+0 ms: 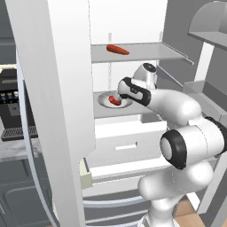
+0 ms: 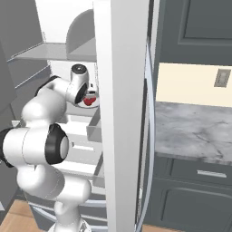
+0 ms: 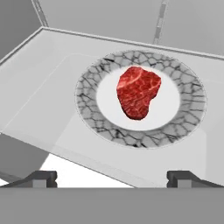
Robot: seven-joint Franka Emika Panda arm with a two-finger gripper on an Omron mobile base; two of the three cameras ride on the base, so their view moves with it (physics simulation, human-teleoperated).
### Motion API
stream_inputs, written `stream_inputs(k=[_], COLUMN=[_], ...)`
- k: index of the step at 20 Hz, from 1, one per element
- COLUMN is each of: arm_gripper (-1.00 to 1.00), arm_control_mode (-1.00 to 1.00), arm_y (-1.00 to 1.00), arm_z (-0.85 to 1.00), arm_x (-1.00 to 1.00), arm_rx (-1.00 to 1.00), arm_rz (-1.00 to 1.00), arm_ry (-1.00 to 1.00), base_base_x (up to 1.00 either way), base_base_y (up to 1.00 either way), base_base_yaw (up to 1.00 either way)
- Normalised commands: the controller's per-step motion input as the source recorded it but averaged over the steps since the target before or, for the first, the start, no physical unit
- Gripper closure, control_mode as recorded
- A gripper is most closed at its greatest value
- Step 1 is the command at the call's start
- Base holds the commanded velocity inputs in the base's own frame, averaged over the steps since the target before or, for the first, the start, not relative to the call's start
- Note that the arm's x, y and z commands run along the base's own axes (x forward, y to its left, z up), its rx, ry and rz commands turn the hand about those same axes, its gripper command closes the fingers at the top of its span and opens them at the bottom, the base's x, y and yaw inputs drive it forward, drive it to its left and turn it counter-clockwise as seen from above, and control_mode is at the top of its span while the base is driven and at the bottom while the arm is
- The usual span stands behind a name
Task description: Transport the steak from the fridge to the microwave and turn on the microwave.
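The steak (image 3: 138,97), a lumpy bright red chunk, lies in the middle of a round plate (image 3: 87,109) with a marbled grey rim. The plate rests on the middle shelf of the open fridge (image 1: 133,53). My gripper (image 3: 112,178) is open and hovers just short of the plate, its two dark fingertips (image 3: 41,178) wide apart with nothing between them. From the left base view the hand reaches into the fridge, with the gripper (image 1: 118,96) close over the steak (image 1: 114,101). The right base view shows the steak (image 2: 89,101) just past the hand. The microwave is out of view.
A long orange-red carrot-like item (image 1: 117,49) lies on the upper shelf. The wide white fridge door (image 1: 53,111) stands open at the arm's left. White drawers (image 1: 126,144) sit below the plate's shelf. A black coffee machine (image 1: 11,106) and a marble counter (image 2: 195,131) flank the fridge.
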Motion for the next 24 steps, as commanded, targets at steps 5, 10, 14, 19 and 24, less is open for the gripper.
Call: stream_inputs(k=[5,10,14,19,24], arm_gripper=[-1.00,-1.00,-1.00,-1.00,-1.00], arm_control_mode=[-1.00,-1.00,-1.00,-1.00,-1.00], arm_y=[0.04,0.07,0.09,0.07,0.03], arm_z=[-0.12,-0.11,-0.12,-0.11,-0.09], arm_x=[0.25,0.23,0.20,0.18,0.16], arm_rx=[0.04,0.00,0.00,0.00,0.00], arm_rz=[-0.08,-0.08,-0.07,-0.04,-0.01], arm_ry=[0.00,0.00,0.00,0.00,0.00], base_base_x=[0.00,0.00,0.00,0.00,0.00], base_base_y=[0.00,0.00,0.00,0.00,0.00], base_base_yaw=[0.00,0.00,0.00,0.00,0.00])
